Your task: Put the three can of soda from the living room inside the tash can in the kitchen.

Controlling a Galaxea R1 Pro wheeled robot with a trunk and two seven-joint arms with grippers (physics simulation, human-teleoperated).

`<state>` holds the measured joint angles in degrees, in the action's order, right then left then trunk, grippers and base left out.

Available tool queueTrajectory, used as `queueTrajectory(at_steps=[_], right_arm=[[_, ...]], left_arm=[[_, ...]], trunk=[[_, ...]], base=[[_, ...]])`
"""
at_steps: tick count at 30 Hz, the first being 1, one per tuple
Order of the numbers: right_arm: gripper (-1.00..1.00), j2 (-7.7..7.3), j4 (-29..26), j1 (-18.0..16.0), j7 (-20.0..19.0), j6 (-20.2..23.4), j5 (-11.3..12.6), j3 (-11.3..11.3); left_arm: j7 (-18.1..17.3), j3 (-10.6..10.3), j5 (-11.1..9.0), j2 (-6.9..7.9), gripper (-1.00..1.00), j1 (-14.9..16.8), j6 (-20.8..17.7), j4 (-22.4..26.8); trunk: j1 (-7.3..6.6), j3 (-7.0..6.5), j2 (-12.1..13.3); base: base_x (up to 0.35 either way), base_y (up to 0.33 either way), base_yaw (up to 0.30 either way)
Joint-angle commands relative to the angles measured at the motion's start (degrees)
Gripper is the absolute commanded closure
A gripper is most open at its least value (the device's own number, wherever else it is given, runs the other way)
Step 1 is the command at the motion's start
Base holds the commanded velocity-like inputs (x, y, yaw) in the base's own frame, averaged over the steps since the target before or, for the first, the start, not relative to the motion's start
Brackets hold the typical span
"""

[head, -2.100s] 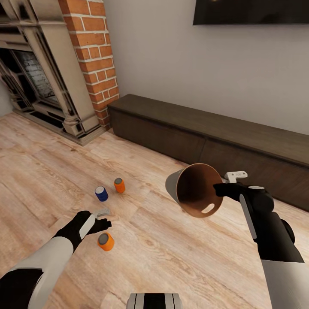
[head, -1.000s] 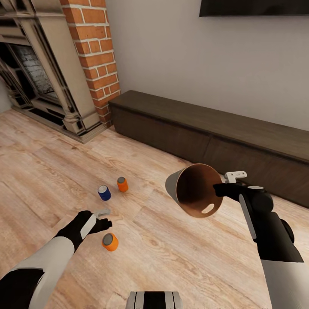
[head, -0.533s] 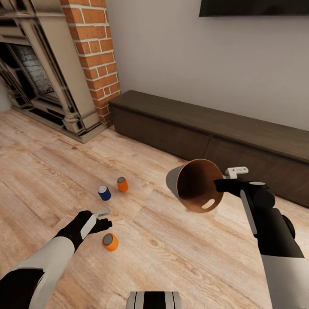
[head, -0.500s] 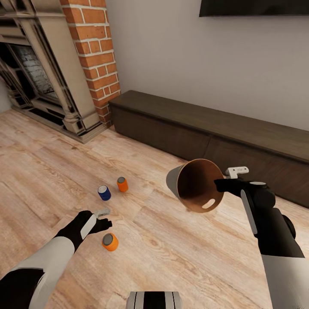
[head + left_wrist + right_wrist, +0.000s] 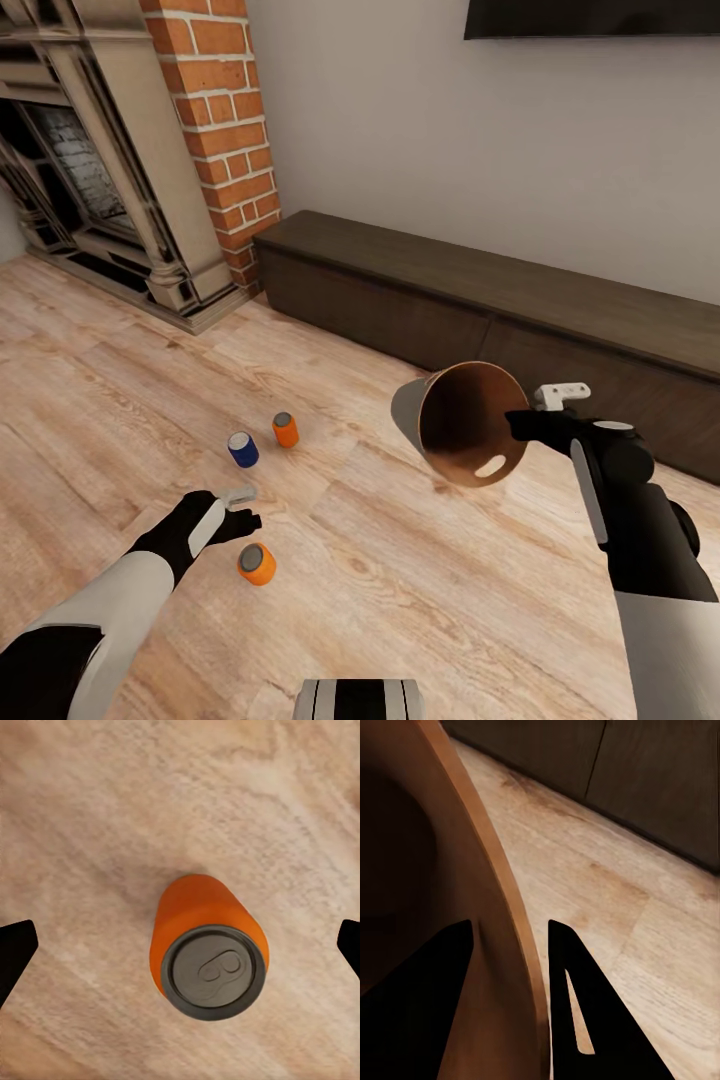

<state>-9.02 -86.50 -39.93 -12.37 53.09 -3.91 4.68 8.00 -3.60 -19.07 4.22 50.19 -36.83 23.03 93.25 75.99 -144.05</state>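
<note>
The right gripper [image 5: 522,424] is clamped on the rim of the tash can [image 5: 468,424], one finger inside the brown wall and one outside. The bin hangs in the air, tipped on its side, its open mouth facing the camera. The right arm reaches forward from the lower right. The left gripper [image 5: 243,508] hovers spread wide and empty just above an upright orange can [image 5: 256,563] on the wood floor [image 5: 400,600]. Farther off stand a blue can [image 5: 241,449] and a second orange can [image 5: 285,429], close together. Beyond them are a long dark cabinet [image 5: 480,300] and a brick fireplace [image 5: 215,130].
</note>
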Motion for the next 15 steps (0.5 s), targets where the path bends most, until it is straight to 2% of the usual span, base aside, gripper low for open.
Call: queueTrajectory(at_steps=[1, 8, 10, 15], right_arm=[[1.00, 0.03, -0.05, 0.00, -0.24, -0.33, 0.79, 0.14], [1.00, -0.04, -0.09, 0.22, -0.73, -5.05, 0.92, 1.27], [1.00, 0.01, -0.13, 0.33, -1.03, -7.24, 1.02, 2.58], [1.00, 0.08, 0.09, 0.50, -1.20, -12.88, 1.11, 3.63]], left_arm=[[0.00, 0.02, 0.00, 0.00, -1.00, 0.00, 0.00, 0.00], [0.00, 0.01, 0.00, -0.01, -1.00, 0.00, 0.00, 0.00], [0.00, 0.04, 0.00, -0.01, -1.00, 0.00, 0.00, 0.00], [0.00, 0.08, 0.00, -0.01, -1.00, 0.00, 0.00, 0.00]], trunk=[[-0.01, 0.00, 0.00], [-0.01, 0.00, 0.00], [-0.01, 0.00, 0.00], [-0.01, 0.00, 0.00]], base=[[0.000, 0.000, 0.000], [0.000, 0.000, 0.000], [0.000, 0.000, 0.000], [0.000, 0.000, 0.000]])
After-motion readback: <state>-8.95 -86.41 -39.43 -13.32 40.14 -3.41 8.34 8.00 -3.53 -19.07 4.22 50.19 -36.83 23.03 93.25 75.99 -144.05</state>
